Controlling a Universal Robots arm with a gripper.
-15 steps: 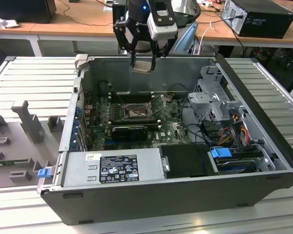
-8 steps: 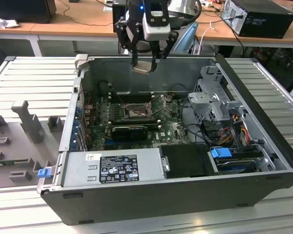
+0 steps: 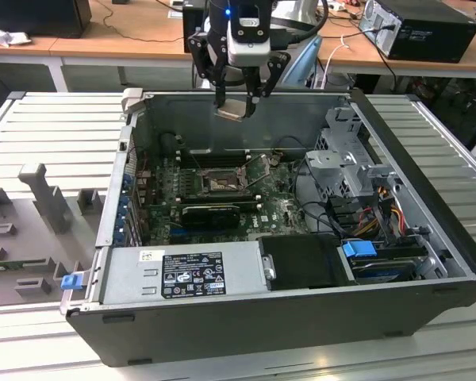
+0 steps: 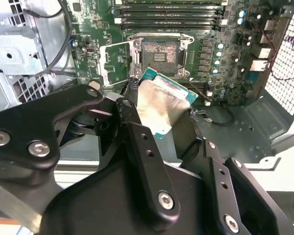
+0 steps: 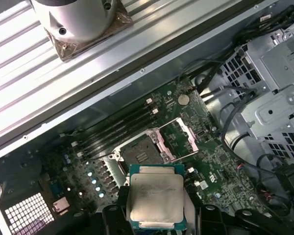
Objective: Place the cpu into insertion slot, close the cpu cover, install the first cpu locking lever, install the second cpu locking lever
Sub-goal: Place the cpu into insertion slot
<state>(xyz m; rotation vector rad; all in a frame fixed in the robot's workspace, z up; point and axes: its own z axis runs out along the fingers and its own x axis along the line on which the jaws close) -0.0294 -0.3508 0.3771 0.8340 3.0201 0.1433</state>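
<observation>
Pincer (image 3: 238, 101): closed on small flat silver-grey square cpu (image 3: 231, 111).
Black-framed square insertion slot (image 3: 219, 182): uncovered, below the pincer.

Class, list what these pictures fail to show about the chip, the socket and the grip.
1. cpu underside: faces away in both wrist views.
2. insertion slot pins: too small in every view.
3. cpu's lower edge: covered by the gripper in the second wrist view.
</observation>
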